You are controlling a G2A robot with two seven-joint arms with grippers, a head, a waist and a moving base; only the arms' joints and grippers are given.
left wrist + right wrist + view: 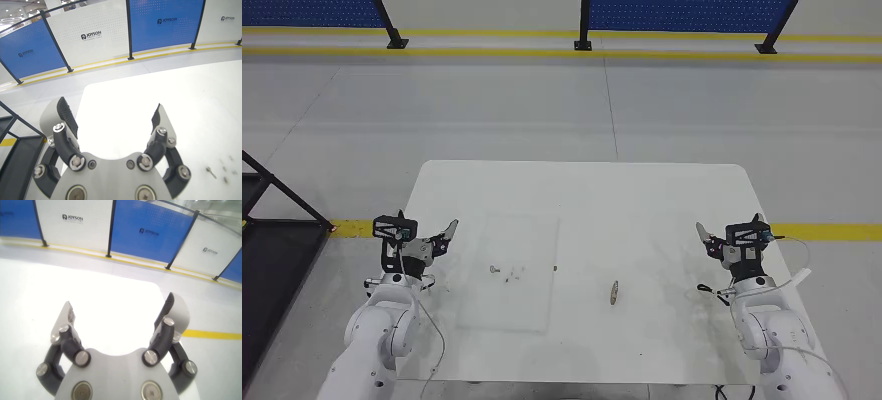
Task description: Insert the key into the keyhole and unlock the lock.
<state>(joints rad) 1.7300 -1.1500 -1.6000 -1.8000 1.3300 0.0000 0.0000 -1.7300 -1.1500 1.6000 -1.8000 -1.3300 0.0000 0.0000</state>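
Left hand (110, 103) spread — key (211, 172) flat, heading unclear

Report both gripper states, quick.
Left gripper: open, holding nothing.
Right gripper: open, holding nothing.

A white table (682, 200) bears a faint clear sheet (532, 310) left of its middle, with small metal bits (507, 272) on it. A round piece (614, 292) lies near the sheet's right edge.
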